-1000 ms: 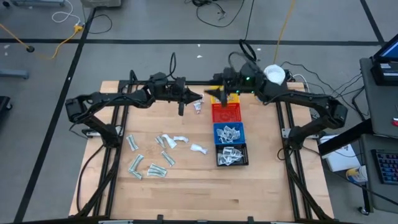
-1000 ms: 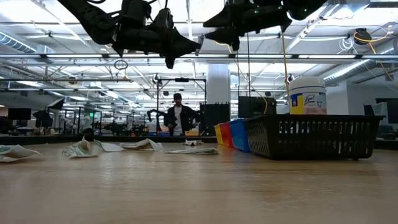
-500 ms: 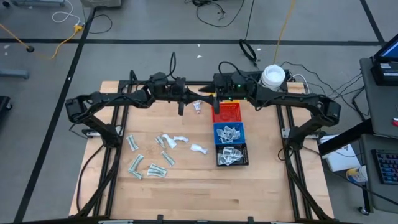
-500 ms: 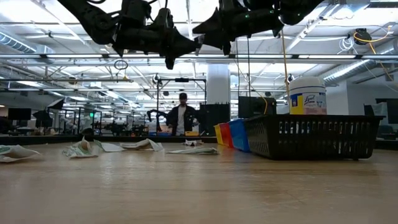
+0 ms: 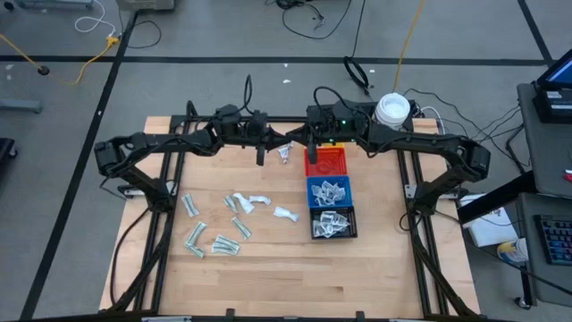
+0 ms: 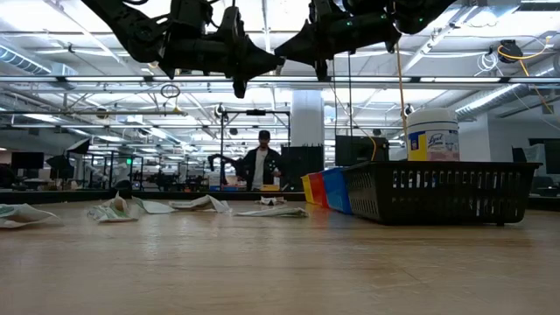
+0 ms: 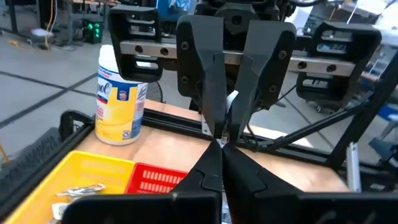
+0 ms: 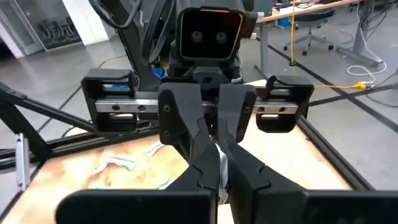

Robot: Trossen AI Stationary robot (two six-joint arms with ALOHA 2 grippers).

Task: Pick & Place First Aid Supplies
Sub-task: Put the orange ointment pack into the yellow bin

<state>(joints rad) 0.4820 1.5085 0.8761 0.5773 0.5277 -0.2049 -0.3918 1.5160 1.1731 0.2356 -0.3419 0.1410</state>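
Observation:
My left gripper [image 5: 281,148] and my right gripper [image 5: 300,148] meet tip to tip high above the table's far middle, just left of the red bin [image 5: 326,164]. A small white packet [image 5: 285,153] sits between them; both are shut on it. It also shows in the left wrist view [image 7: 231,101] and the right wrist view [image 8: 221,165]. Several more packets [image 5: 234,218], white and pale green, lie flat on the table's left half. Others fill the blue bin [image 5: 329,190] and black bin [image 5: 332,222]. My left gripper pinches the white packet between its two fingertips [image 7: 211,163], coming level from the table's left. The packet is lifted clear of the table; the meeting fingers hide which part it has. My right gripper pinches the same packet's other end [image 8: 221,163] between its two fingers, coming level from the table's right. The packet stands on edge in the narrow gap between its fingers.
A row of yellow [image 7: 93,177], red, blue and black bins runs from far to near, right of the middle. A big white jar [image 5: 392,109] with a yellow label stands behind them. A person [image 6: 262,164] stands in the room beyond the table.
My right gripper has gone from above the yellow bin toward the table's left and a little down, until its tips meet my left gripper's tips at the packet. My left gripper has kept its place with the packet.

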